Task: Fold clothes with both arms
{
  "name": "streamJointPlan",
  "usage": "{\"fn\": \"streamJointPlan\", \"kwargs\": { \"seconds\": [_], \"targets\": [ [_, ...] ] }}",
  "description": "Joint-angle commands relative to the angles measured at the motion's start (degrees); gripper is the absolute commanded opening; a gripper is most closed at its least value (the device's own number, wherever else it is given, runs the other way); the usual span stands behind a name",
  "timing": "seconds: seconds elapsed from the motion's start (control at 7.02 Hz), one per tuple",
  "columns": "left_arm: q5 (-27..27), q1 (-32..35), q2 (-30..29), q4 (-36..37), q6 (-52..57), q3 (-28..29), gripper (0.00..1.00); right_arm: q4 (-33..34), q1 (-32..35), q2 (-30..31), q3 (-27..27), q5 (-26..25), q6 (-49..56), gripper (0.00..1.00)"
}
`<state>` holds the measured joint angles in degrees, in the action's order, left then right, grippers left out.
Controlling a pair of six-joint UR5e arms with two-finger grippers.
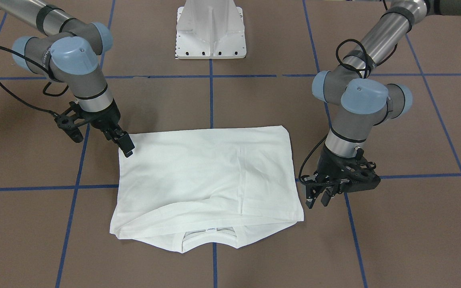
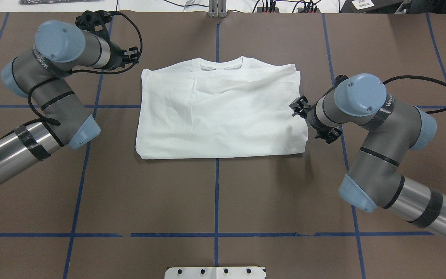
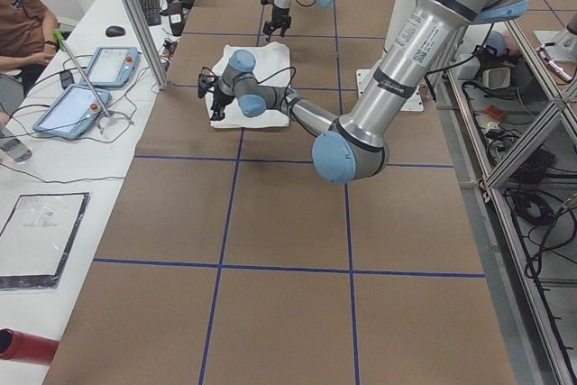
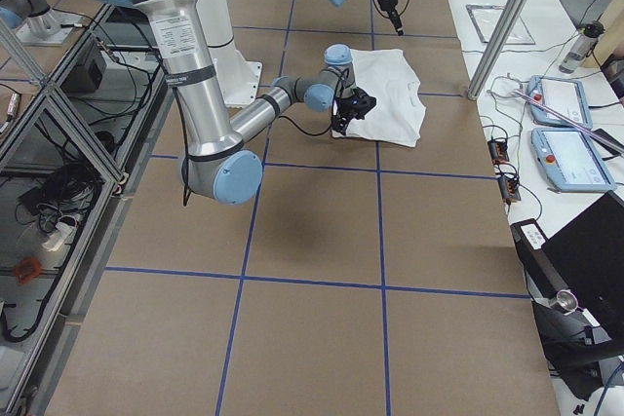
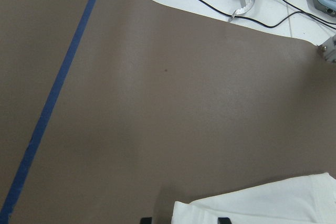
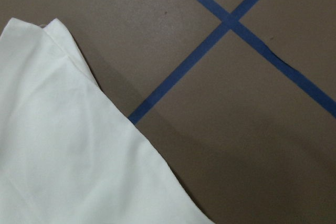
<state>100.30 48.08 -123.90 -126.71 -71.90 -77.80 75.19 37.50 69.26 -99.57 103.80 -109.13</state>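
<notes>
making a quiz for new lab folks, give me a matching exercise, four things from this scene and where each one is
Things:
1 collar
2 left gripper
3 right gripper
4 white pedestal

Places:
A at a robot-side corner of the shirt
B apart from the shirt, on the robot's side
C on the shirt's edge farthest from the robot
D beside a collar-side corner of the shirt

Pairs: 1-C, 2-D, 3-A, 4-B

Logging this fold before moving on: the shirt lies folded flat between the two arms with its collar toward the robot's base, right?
No. The shirt lies folded flat between the left arm and the right arm, but its collar is at the edge away from the robot's base, as the front-facing view shows.
</notes>
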Motion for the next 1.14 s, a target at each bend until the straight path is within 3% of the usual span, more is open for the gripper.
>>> {"fn": "streamJointPlan", "kwargs": {
  "seconds": [0.0, 0.14, 0.28, 0.57, 0.71, 1.0],
  "targets": [
    [-2.1, 0.4, 0.2, 0.1, 0.1, -0.2, 0.52, 0.0, -1.1, -0.5, 2.0, -0.1, 0.0, 0.73],
    [-2.1, 0.6, 0.2, 0.1, 0.1, -0.2, 0.51, 0.0, -1.1, 0.2, 2.0, 0.1, 0.1, 0.16],
    [-2.2, 1.1, 0.2, 0.1, 0.1, -0.3, 0.51, 0.0, -1.2, -0.2, 1.9, 0.3, 0.3, 0.00],
    [-2.0, 1.7, 0.2, 0.0, 2.4, -0.2, 0.50, -2.4, -0.9, 0.5, -0.8, 1.3, 1.5, 0.00],
    [-2.0, 2.0, 0.1, 0.0, 2.4, -0.5, 0.50, -2.5, -1.0, 3.7, -4.5, 3.3, 1.4, 0.00],
    [-1.4, 2.0, 0.1, -0.2, 2.3, -0.9, 0.50, 1.9, -7.7, 14.4, -19.7, 9.4, 0.8, 0.00]
  ]
}}
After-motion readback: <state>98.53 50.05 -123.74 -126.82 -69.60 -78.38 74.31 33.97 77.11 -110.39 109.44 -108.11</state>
